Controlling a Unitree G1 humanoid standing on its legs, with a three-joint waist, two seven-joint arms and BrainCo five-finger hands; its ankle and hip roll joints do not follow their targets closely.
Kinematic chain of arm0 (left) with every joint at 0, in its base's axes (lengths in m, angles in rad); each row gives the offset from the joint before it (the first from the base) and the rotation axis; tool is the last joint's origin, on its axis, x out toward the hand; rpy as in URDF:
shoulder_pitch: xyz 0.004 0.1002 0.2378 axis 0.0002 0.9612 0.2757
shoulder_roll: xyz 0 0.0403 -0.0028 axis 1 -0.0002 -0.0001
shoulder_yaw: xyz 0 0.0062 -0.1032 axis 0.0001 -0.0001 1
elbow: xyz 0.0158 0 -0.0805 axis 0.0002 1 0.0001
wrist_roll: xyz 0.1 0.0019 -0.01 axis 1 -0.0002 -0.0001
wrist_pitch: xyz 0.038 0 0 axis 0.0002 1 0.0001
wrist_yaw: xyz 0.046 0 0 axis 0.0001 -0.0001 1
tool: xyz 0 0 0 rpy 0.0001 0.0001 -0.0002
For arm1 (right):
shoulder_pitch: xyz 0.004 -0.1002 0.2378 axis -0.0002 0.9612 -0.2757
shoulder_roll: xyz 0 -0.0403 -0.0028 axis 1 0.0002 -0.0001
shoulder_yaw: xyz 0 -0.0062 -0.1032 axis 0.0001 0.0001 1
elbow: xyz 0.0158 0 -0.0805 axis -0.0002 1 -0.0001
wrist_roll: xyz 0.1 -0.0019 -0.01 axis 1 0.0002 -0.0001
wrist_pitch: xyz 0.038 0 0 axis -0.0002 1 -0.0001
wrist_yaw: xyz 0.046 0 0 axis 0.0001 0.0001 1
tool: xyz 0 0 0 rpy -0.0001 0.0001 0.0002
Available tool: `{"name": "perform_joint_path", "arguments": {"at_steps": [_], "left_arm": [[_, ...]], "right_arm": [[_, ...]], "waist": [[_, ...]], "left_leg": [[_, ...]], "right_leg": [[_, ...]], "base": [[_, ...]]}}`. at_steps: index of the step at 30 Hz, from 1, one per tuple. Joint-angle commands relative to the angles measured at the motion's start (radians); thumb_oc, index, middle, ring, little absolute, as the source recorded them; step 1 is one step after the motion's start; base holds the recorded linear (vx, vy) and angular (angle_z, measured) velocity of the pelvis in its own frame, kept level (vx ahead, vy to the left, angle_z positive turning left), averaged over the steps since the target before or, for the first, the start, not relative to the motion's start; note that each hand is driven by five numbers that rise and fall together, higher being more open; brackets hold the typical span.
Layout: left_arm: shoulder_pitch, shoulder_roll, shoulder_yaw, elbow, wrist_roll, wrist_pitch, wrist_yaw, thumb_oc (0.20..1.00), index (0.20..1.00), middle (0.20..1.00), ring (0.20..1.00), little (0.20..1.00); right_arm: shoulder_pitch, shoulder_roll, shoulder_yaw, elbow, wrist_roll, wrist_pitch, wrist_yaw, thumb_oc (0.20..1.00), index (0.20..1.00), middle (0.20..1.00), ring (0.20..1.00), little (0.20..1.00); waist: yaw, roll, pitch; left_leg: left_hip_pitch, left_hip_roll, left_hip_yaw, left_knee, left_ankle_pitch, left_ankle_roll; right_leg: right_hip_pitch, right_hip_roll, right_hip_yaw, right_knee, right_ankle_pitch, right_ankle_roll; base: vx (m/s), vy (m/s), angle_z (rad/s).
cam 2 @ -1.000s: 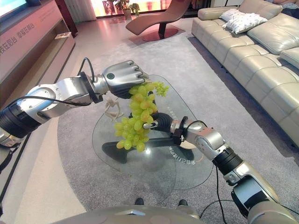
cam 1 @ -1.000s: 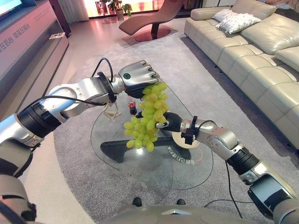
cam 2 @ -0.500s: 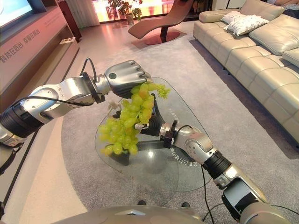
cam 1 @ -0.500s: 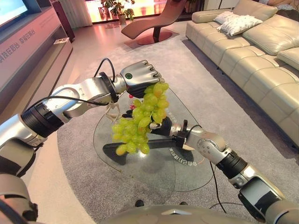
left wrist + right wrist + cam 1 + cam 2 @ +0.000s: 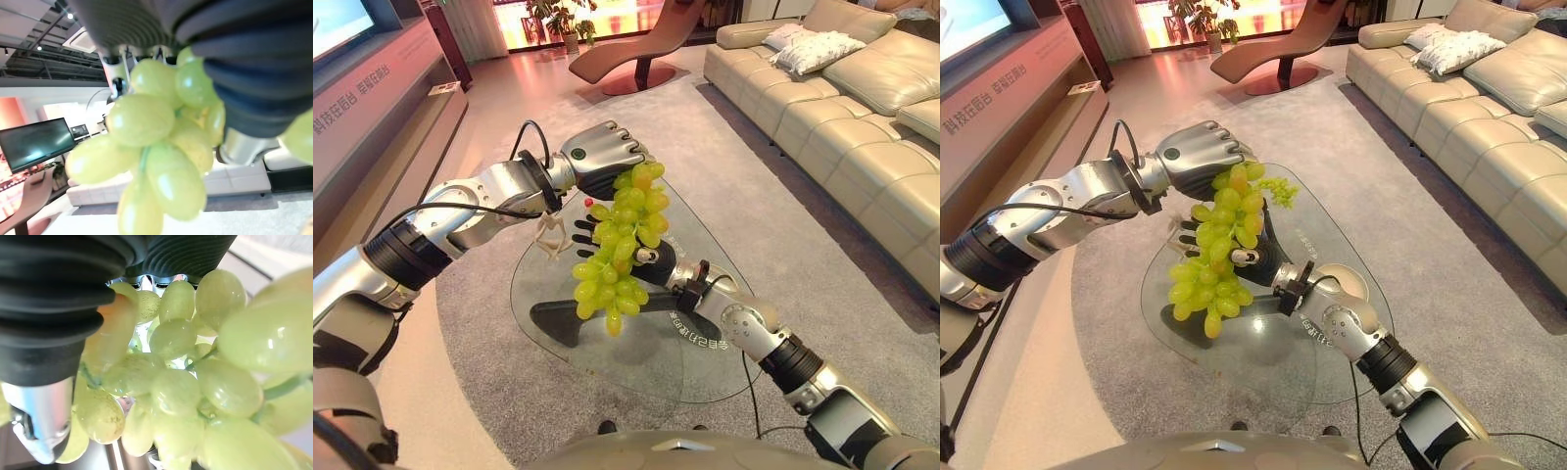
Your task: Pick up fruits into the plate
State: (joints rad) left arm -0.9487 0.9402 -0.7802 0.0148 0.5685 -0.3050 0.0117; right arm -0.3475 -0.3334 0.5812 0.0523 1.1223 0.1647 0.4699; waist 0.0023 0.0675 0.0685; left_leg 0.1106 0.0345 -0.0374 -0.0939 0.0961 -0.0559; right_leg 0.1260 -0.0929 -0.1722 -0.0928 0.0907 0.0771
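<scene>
A big bunch of green grapes (image 5: 619,250) hangs in the air over the glass table (image 5: 636,364). My left hand (image 5: 602,157) is shut on the top of the bunch, its fingers curled round the stem end; the grapes (image 5: 161,147) show right under it in the left wrist view. My right hand (image 5: 1258,259) reaches up from the right. It lies against the back of the bunch with straight, spread fingers (image 5: 581,231) past the grapes (image 5: 186,391). A cream plate (image 5: 1349,284) sits on the table beside the right wrist, partly hidden.
A small red-capped bottle (image 5: 588,203) and a white ornament (image 5: 548,235) stand on the table behind the bunch. A beige sofa (image 5: 862,117) runs along the right, a lounge chair (image 5: 636,44) is at the back, a low TV cabinet (image 5: 372,108) on the left.
My right hand has moved left and up against the bunch, fingers now spread behind it. The hanging grapes swung a little toward me. The view shifted a little.
</scene>
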Motion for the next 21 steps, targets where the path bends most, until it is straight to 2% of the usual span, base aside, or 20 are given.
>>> {"name": "perform_joint_path", "arguments": {"at_steps": [1, 2, 3, 21], "left_arm": [[-0.067, -0.003, 0.09, 0.087, -0.044, 0.036, 0.019, 0.2, 0.2, 0.2, 0.2, 0.2], [-0.084, 0.001, 0.081, 0.093, -0.053, 0.043, 0.015, 0.2, 0.2, 0.2, 0.2, 0.2], [-0.089, 0.001, 0.077, 0.096, -0.054, 0.043, 0.016, 0.2, 0.2, 0.2, 0.2, 0.2], [-0.114, -0.025, 0.067, 0.104, -0.052, 0.062, -0.006, 0.2, 0.2, 0.2, 0.2, 0.2]], "right_arm": [[-0.039, 0.068, -0.075, -0.052, 0.061, -0.074, 0.009, 1.0, 1.0, 1.0, 1.0, 1.0], [-0.023, 0.074, -0.069, -0.05, 0.068, -0.077, 0.024, 0.937, 0.937, 0.937, 0.937, 0.937], [-0.023, 0.075, -0.067, -0.049, 0.067, -0.079, 0.021, 0.2, 0.2, 0.2, 0.2, 0.2], [-0.017, 0.085, -0.059, -0.038, 0.044, -0.063, 0.025, 0.2, 0.2, 0.2, 0.2, 0.2]], "waist": [[0.04, -0.041, 0.007], [0.038, -0.04, 0.01], [0.038, -0.04, 0.011], [0.037, -0.042, 0.015]], "left_leg": [[0.066, -0.074, 0.034, 0.007, -0.151, 0.036], [0.064, -0.074, 0.033, 0.007, -0.15, 0.035], [0.064, -0.074, 0.033, 0.007, -0.149, 0.035], [0.062, -0.074, 0.024, 0.007, -0.152, 0.032]], "right_leg": [[0.05, 0.0, -0.019, 0.006, -0.092, 0.032], [0.048, -0.001, -0.019, 0.006, -0.09, 0.033], [0.048, -0.001, -0.019, 0.006, -0.089, 0.033], [0.045, -0.002, -0.018, 0.006, -0.088, 0.035]], "base": [[0.0, 0.0, 0.0], [0.0, 0.0, 0.0], [0.0, 0.0, 0.0], [0.0, 0.0, 0.0]]}}
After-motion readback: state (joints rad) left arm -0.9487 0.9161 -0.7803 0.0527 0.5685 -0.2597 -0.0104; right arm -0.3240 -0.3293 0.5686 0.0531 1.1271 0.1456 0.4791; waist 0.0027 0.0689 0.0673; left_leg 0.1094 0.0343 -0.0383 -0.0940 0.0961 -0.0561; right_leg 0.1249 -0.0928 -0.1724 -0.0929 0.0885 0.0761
